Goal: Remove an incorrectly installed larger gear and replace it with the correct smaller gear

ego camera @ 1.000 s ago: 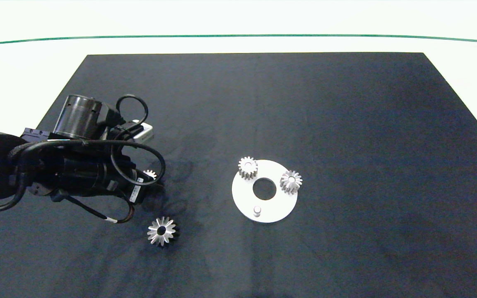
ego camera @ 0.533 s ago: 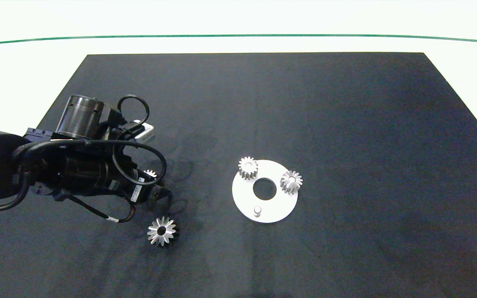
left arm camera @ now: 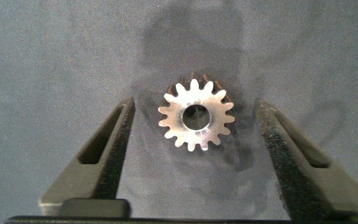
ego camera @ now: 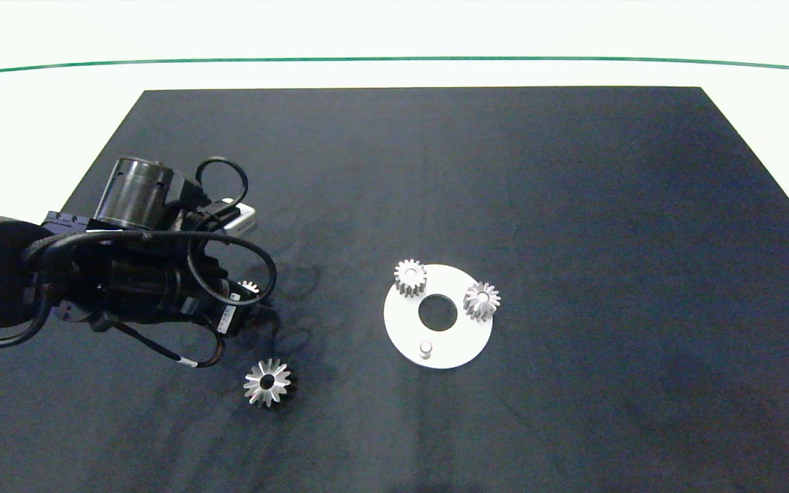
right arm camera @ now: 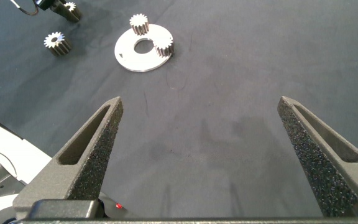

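Observation:
The smaller gear lies flat on the black mat, centred between the fingers of my left gripper, which is open around it without touching it. In the head view only a sliver of this smaller gear shows beside my left arm. The larger gear, with long pointed teeth, lies loose on the mat in front of that arm. A white round plate carries two small gears and a bare peg. My right gripper hangs open and empty, far from the plate.
The black mat covers most of the white table, with wide bare room to the right of the plate and behind it. The larger gear and the left arm's tip show far off in the right wrist view.
The left wrist shifted slightly over the smaller gear; a finger that showed beside it half a second ago is hidden again. The gears and the plate have not moved.

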Controlling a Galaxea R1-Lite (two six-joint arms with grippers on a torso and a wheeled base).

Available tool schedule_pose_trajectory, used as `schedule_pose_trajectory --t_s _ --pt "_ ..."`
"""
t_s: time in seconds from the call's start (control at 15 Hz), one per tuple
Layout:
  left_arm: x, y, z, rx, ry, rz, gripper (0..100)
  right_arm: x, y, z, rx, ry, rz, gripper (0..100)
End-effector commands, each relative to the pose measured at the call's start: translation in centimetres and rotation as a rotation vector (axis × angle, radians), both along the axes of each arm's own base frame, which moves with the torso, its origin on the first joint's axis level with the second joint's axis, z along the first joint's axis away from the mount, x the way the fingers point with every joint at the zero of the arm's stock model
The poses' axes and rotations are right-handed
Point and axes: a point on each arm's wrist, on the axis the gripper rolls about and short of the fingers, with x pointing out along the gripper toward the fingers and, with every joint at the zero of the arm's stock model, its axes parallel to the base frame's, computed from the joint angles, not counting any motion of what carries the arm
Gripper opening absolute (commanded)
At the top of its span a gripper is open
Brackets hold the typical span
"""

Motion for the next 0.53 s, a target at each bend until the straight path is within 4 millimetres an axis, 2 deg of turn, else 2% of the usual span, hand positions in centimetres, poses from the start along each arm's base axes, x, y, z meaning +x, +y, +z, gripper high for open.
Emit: schedule_pose_trajectory --t_s 0.07,0.53 --pt "-0.05 -0.03 0.01 0.001 0.0 0.0 71 -0.1 -0.01 -0.02 -0.001 -0.004 0.003 100" --pt "-0.12 -0.05 -0.13 0.002 0.006 -0.002 57 -0.13 -0.02 -0.03 -0.001 -0.006 0.003 100"
